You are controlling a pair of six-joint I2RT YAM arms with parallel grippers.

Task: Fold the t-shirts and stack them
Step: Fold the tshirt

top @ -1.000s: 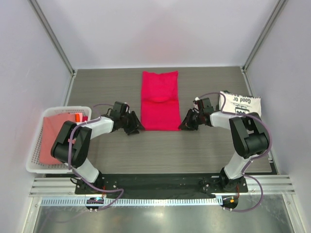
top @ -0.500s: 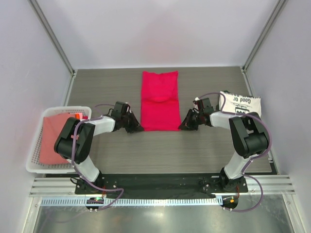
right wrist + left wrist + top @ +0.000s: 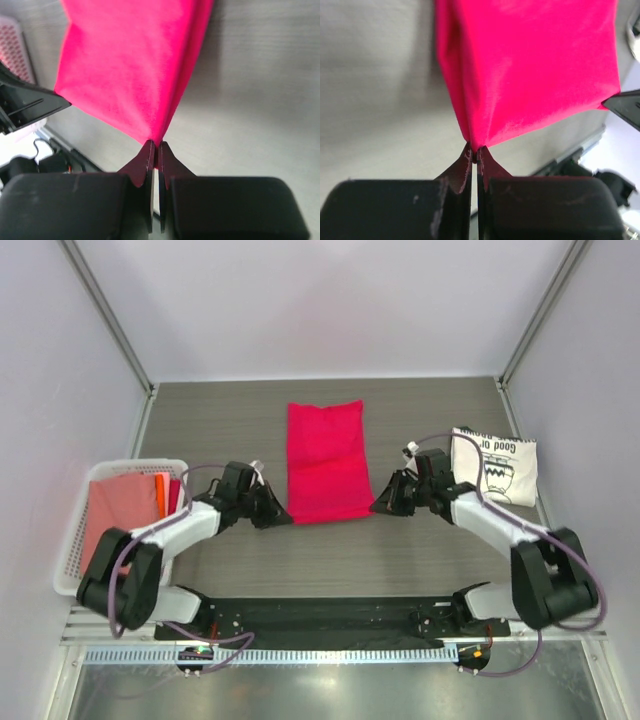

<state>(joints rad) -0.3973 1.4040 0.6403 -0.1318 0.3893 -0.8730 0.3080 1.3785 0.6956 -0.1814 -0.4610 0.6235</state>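
Tee [image 3: 324, 462] in crimson, lengthwise near-to-far

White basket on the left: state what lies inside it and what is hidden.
Inside the white basket lies a salmon-pink cloth, with orange and red pieces at its far corner. Anything under the cloth is covered.

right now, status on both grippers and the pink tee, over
Pink tee folded long, on the table. Left gripper shut on its near left corner, right gripper shut on its near right. Cream tee off to the right, apart.
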